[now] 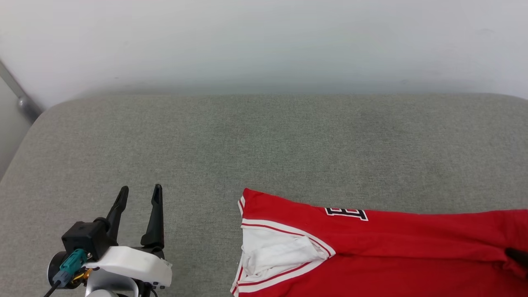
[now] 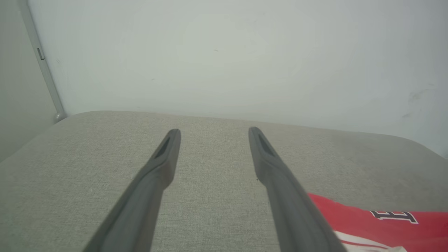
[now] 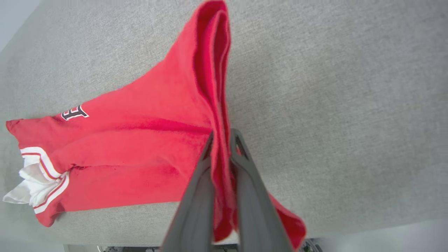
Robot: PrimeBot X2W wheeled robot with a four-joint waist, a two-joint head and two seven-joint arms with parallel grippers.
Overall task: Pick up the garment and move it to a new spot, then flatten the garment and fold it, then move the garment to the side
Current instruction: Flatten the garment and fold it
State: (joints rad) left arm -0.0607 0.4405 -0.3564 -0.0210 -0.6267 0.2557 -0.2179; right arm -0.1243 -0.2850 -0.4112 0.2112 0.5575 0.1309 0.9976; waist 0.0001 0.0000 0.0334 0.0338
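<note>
Right claw (image 3: 222, 134) clenched on a raised pleat of the shirt (image 3: 140, 147); left claw (image 1: 140, 189) spread, empty. Pickup, flattening seem done; folding seems begun, setting aside apparently remains.

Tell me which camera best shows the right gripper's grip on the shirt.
Right wrist view: the right gripper is shut on a bunched fold of the garment. Head view catches a dark fingertip at its right edge; left wrist view shows a corner of the garment.
</note>
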